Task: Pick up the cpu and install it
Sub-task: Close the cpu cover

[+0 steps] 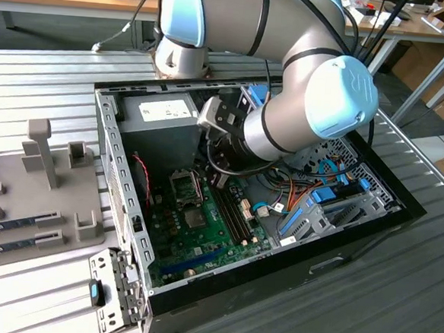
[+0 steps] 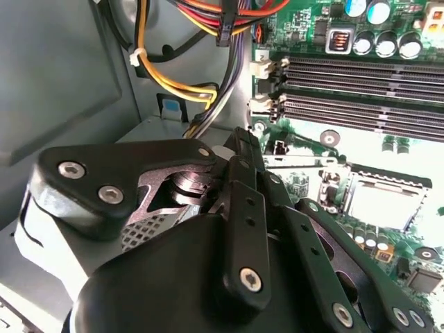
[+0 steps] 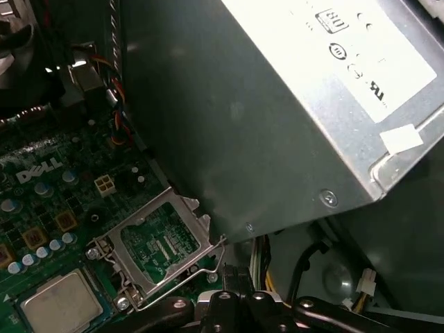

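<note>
Cpu (image 3: 59,303) top was dull brushed metal; power-supply box (image 3: 277,118) matt grey sheet steel; gripper (image 2: 239,201) links matt black w/ shiny screws.

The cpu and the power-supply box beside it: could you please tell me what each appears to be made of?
The cpu seems to have a brushed silver-grey metal top, dully reflective. The power-supply box looks like matt grey sheet metal, judging by its folded edges and screws.

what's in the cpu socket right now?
The cpu lies in the socket, silver top up, also in the second wrist view. The load frame stands hinged open beside it. Contacts under the chip are covered.
</note>
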### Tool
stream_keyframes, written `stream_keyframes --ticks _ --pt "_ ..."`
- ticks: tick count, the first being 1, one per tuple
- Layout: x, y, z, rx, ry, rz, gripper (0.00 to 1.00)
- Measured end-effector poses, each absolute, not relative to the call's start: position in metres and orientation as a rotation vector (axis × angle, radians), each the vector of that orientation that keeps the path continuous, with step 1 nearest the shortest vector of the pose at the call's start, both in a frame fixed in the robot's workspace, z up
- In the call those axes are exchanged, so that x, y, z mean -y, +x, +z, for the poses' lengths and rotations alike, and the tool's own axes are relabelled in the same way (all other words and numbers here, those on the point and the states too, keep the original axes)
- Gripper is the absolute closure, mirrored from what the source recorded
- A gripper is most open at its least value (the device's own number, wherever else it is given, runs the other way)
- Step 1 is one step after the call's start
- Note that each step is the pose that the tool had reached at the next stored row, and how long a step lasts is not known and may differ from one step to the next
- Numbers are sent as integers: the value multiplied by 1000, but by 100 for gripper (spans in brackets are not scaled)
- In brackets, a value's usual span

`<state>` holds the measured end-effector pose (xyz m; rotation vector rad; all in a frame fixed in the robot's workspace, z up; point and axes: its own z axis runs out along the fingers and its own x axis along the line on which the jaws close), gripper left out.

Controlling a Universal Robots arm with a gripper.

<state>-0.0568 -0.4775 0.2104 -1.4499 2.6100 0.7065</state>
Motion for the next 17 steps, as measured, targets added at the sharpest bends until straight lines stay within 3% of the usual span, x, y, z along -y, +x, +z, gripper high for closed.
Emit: stream_keyframes --ticks 9,17 --pt "468 -57 200 -2617 -1448 703 89" --pt "459 -57 199 -2655 -1461 638 89"
